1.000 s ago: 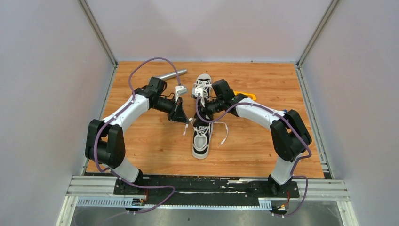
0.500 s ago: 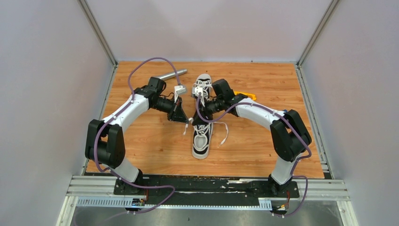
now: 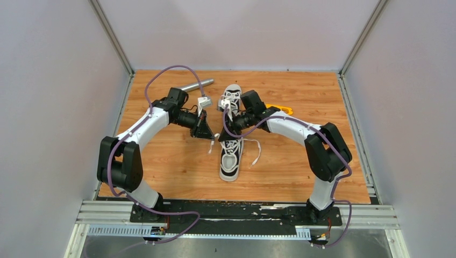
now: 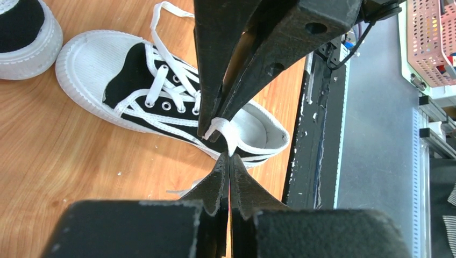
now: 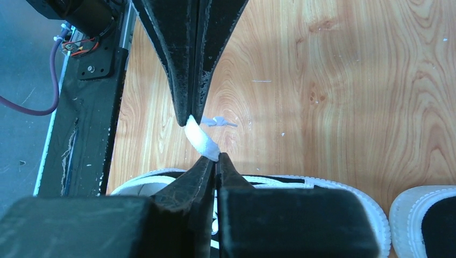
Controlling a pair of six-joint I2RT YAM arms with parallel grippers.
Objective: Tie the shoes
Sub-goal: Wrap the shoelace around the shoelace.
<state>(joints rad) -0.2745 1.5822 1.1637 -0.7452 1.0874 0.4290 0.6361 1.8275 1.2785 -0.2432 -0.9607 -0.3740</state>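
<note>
Right pincer (image 5: 216,157) has closed onto flat white lace (image 5: 200,138); left pincer (image 4: 229,158) grips it.

Wooden tabletop (image 3: 177,172) enclosed by 3 plain white walls (image 3: 236,32), evenly lit

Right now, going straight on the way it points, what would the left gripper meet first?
The left gripper meets the right gripper, facing it almost tip to tip; only the white lace both pinch lies between.
</note>
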